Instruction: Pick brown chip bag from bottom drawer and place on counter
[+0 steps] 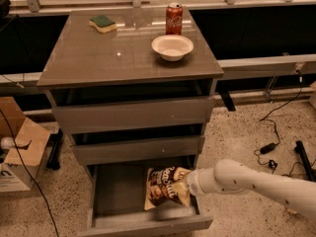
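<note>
The brown chip bag [165,187] stands tilted up at the right side of the open bottom drawer [148,226]. My gripper [186,182], at the end of the white arm reaching in from the right, is shut on the bag's right edge and holds it partly raised off the drawer floor. The counter [113,53] is the glossy top slab of the cabinet above, well over the gripper.
On the counter are a white bowl [172,47], a red soda can [174,19] and a green-and-yellow sponge [102,23]. The two upper drawers are closed. A cardboard box [19,152] stands on the floor at left. Cables [269,147] lie on the floor at right.
</note>
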`<state>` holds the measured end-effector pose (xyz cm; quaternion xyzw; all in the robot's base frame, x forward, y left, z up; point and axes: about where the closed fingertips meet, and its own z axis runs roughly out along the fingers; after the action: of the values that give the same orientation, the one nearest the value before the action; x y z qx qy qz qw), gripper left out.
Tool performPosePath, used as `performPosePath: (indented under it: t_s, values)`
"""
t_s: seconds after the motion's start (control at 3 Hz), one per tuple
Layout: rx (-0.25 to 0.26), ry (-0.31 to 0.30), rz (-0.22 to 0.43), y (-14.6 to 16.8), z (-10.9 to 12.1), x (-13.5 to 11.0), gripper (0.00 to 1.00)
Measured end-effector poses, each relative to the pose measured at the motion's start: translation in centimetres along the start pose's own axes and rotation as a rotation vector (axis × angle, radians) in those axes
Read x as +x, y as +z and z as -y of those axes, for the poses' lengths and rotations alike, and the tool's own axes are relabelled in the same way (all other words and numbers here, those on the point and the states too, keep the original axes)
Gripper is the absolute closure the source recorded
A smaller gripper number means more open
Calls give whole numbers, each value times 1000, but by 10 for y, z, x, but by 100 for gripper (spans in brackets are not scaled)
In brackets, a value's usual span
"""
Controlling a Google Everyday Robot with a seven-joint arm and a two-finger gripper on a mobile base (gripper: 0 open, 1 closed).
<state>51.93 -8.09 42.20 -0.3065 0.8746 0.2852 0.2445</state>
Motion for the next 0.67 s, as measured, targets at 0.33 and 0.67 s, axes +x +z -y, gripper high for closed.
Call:
performPosePath:
  t_s: [0.33,0.67]
  values:
    - [115,-331,82,-95,-50,-59,100]
    - [237,-553,159,-170,-81,-111,100]
